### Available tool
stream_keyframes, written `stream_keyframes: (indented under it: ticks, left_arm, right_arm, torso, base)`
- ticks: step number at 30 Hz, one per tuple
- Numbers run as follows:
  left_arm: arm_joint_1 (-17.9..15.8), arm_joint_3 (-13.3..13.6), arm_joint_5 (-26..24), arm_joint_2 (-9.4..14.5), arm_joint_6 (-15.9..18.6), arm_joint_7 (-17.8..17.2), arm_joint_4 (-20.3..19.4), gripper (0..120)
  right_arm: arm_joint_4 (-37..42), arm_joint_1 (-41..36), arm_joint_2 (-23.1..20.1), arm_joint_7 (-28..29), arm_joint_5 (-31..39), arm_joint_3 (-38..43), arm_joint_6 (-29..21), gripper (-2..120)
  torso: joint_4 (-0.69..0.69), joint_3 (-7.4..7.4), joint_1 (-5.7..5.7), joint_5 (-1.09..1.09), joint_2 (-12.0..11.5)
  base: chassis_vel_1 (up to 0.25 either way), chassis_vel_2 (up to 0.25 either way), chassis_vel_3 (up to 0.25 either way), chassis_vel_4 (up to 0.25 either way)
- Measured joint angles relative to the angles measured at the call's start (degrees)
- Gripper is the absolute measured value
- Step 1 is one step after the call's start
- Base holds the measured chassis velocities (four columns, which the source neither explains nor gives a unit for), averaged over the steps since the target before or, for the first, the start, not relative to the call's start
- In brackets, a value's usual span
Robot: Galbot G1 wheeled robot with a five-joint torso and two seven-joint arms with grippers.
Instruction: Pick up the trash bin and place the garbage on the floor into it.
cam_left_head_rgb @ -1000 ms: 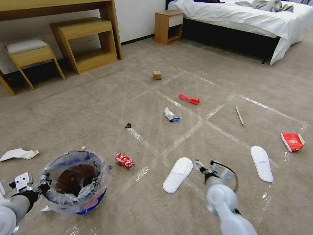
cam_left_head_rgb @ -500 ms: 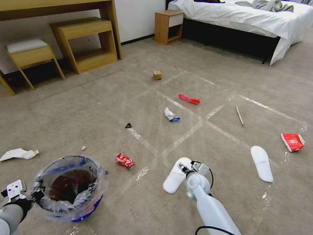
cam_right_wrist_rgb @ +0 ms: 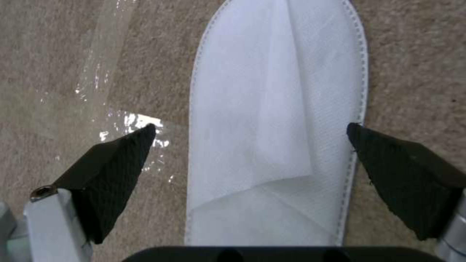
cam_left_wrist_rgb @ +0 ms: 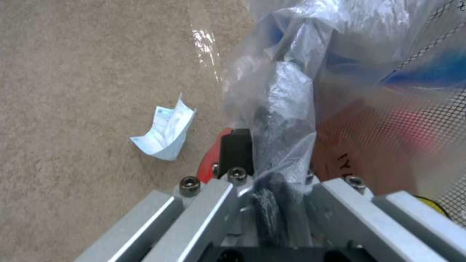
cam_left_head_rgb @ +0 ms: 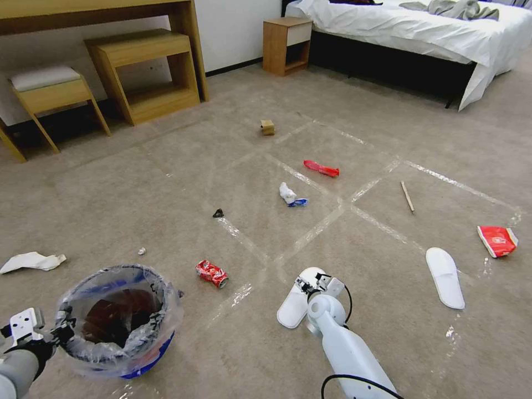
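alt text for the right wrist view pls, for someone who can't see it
The right gripper hangs open right above a white slipper on the beige carpet, with one black fingertip on each side of the slipper. A shiny strip of clear tape crosses the carpet beside the slipper.

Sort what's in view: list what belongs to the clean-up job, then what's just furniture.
Job: trash bin held by left gripper; near slipper under open right gripper; far slipper; red can; red wrapper; tan box; stick.

Not job: bed; nightstand; stool.
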Motion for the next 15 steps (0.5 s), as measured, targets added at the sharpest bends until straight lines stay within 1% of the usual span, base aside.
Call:
stream_keyframes:
  ticks: [13,15]
  left_arm:
    - [0.35,0.14,0.5,-0.46,-0.29,0.2,-0.17,0]
    - [0.34,0.41,0.76,-0.67,-0.33,0.22,-0.21,0]
  right_arm:
    - [-7.65,4.21,2.35,-0.98,-1.32,0.17,1.43,99]
    - [-8.14,4.38,2.54,-1.32,-1.75,0.16,1.74,93]
  torso:
    - [0.0,-0.01,0.0,-0.01,0.0]
    - [-0.02,-0.01,0.0,-0.02,0.0]
  base:
    - [0.0,0.0,0.0,0.0]
    - [0.0,0.0,0.0,0.0]
